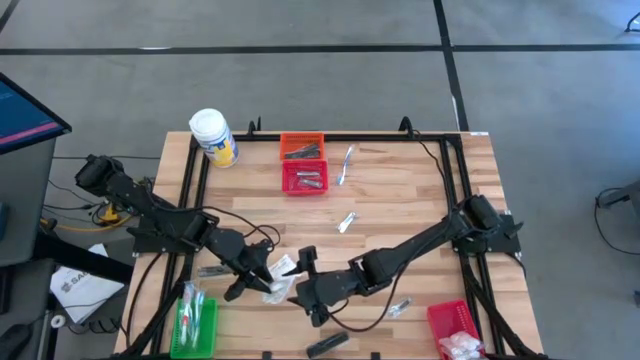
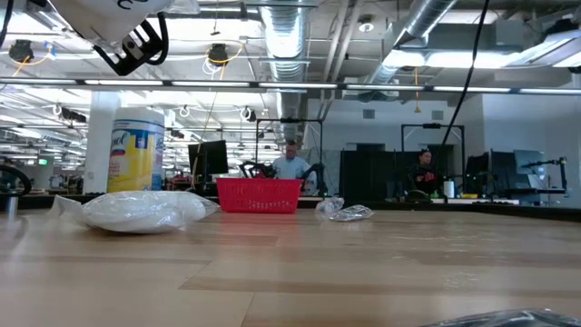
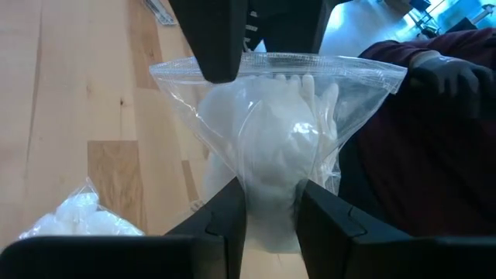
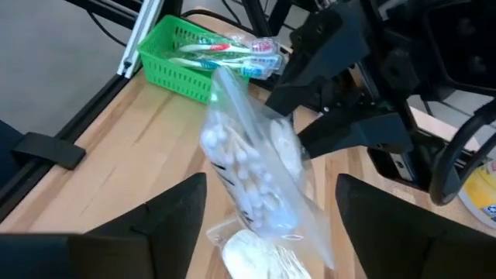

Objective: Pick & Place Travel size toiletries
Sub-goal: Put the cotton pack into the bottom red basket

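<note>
A: We have a clear zip-top plastic bag of white cotton swabs [image 3: 283,147] pinched between the fingers of our left gripper [image 3: 271,213], held up off the light butcher-block wooden table [image 1: 400,210] near its front edge.

B: And our right gripper [image 4: 267,205]?

A: Its jaws stand open on either side of the same bag [image 4: 260,174], not gripping it as far as we can see. In the high view the two grippers meet at the front centre of the table, left [image 1: 262,278] and right [image 1: 303,290] close together.

B: How will it handle?

A: We judge it light, soft and crinkly. The film looks slick and the swabs will shift inside, so it sags below the pinch. We would take it at the stiffer zip seal along the top, or around the bunched middle, not at a loose corner.

B: The surroundings?

A: A flat, smooth tabletop inside a black frame. A green slotted plastic basket holding toothbrushes [image 1: 196,322] sits at the front left corner, and a red slotted plastic basket with white packets [image 1: 455,328] at the front right. Beyond the table is an open workshop with desks, monitors and seated people.
</note>
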Controlling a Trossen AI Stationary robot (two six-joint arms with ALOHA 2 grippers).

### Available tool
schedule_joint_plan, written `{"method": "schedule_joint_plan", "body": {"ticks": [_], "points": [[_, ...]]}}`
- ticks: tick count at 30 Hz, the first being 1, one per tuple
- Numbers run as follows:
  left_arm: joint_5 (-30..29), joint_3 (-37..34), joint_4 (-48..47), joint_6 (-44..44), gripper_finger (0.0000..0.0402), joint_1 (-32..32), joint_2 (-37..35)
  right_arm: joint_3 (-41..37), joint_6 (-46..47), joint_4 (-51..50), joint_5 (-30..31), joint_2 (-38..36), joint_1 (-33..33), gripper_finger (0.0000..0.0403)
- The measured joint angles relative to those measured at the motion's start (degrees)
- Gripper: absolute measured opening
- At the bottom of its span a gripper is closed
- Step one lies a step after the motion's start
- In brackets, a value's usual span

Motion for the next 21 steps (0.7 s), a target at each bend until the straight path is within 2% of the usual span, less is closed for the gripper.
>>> {"method": "schedule_joint_plan", "body": {"ticks": [6, 14, 15, 18, 21], "points": [[0.01, 0.00, 0.21, 0.00, 0.0092, 0.00, -0.04, 0.00, -0.03, -0.16, -0.02, 0.00, -0.29, 0.0198], [-0.01, 0.00, 0.26, 0.00, 0.0092, 0.00, -0.04, 0.00, -2.10, -2.03, -0.13, 0.00, -0.39, 0.0024], [0.00, 0.00, 0.29, 0.00, 0.0092, 0.00, -0.04, 0.00, -2.87, -2.10, -0.11, 0.00, -0.38, 0.0013], [-0.06, 0.00, 0.37, -1.45, 0.0096, -0.33, -0.04, 0.00, -4.95, -2.75, 0.03, -0.01, -0.37, 0.0015], [-0.14, 0.00, 0.21, -5.08, 0.0119, -0.61, -0.21, -0.02, -6.78, -5.02, 0.11, -0.08, -0.32, 0.0006]]}}
